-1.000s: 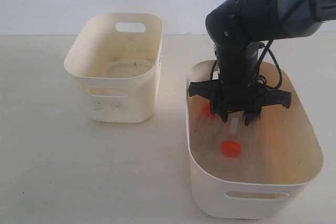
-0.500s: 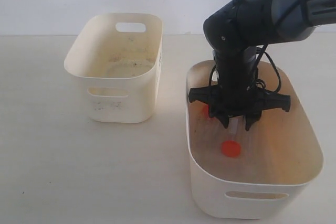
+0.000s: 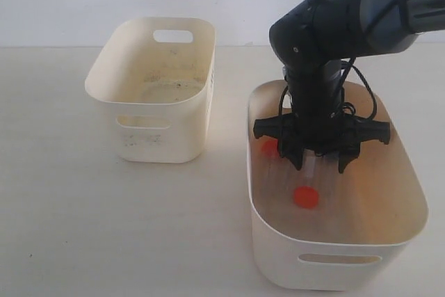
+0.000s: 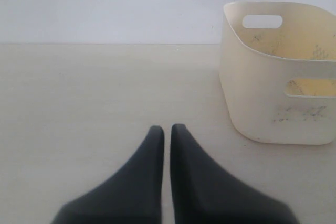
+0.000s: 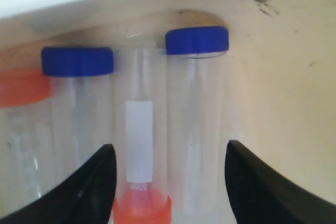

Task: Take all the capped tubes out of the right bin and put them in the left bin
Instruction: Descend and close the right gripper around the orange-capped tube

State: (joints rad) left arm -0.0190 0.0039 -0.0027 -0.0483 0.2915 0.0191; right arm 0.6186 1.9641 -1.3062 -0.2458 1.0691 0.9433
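Note:
The capped tubes lie side by side on the floor of the right bin [image 3: 278,255]. In the right wrist view I see two blue caps [image 5: 77,60] [image 5: 197,40], an orange-red cap [image 5: 21,86] at the edge, and a white-labelled tube [image 5: 140,141] with an orange-red cap [image 5: 142,208]. My right gripper [image 5: 169,148] is open, straddling the labelled tube and a blue-capped one without closing on either. From outside, the right gripper [image 3: 318,161] reaches down into the bin, where two orange-red caps [image 3: 305,197] [image 3: 268,147] show. The left gripper [image 4: 167,128] is shut over bare table, beside the left bin [image 4: 273,103].
The left bin [image 3: 153,137] stands at the back left, apart from the right bin by a strip of table. All but the labelled tube rest with their caps toward the right bin's wall [image 5: 283,77]. A pale wall backs the table.
The right gripper's jaws have spread wider inside the right bin, and the arm has shifted slightly. The tubes and both bins stay where they were.

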